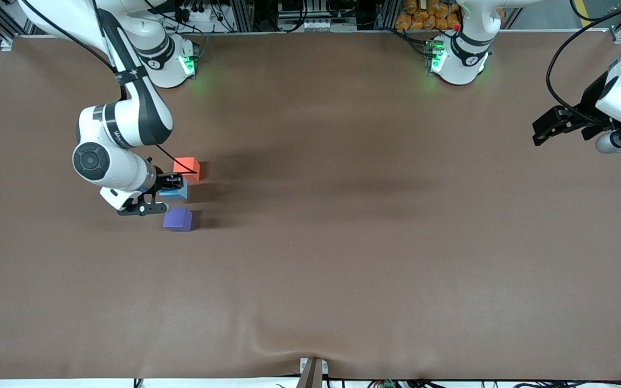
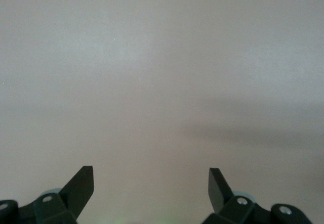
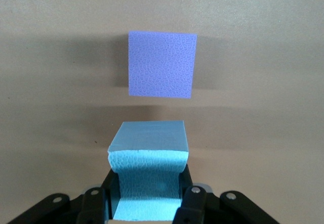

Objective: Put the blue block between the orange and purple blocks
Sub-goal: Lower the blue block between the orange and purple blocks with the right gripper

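Blue block point(image 1: 176, 190) between orange, purple.

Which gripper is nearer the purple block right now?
Right. The right gripper, shut on the blue block, sits just beside the purple block, between it and the orange block. The left gripper waits open at the left arm's end of the table.

High front camera faces both arms; wrist cameras look down close.
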`<state>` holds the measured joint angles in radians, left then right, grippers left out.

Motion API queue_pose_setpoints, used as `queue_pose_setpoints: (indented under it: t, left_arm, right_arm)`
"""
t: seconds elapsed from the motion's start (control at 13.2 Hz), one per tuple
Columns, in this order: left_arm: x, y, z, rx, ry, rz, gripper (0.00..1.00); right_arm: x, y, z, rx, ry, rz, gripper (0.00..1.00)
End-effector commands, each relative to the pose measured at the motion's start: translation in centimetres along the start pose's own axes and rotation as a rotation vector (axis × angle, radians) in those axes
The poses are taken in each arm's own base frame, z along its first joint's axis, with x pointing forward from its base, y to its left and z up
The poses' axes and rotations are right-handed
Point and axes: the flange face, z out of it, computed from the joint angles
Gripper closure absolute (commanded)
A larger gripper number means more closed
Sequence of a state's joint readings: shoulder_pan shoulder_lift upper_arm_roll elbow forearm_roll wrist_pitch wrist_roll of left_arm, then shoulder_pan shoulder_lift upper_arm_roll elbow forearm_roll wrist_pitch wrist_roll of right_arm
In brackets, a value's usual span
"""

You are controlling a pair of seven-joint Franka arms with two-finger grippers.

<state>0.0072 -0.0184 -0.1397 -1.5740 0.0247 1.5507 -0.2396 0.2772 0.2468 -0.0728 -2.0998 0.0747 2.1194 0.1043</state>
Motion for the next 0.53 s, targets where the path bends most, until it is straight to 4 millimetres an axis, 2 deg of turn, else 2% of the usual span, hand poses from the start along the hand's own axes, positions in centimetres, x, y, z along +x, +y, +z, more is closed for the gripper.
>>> queue_pose_setpoints:
  t: [0.0, 0.23, 0.45]
  left_arm:
    - [-0.6, -0.2, -0.5, -0.004, 0.002, -0.002, 0.0]
    - [-0.8, -0.1, -0.7, -0.002, 0.004, -0.005, 0.0]
    - [-0.7, -0.1, -0.6, -0.002, 0.003, -0.003, 0.0]
  right_arm:
    - [-0.4, 0.4, 1.0, 0.016, 0.006, -0.003, 1.0]
    - [-0.5, 0.3, 1.9, 0.016, 0.022, -0.004, 1.0]
    - [-0.6, 0.1, 3.8, 0.013, 0.042, -0.005, 1.0]
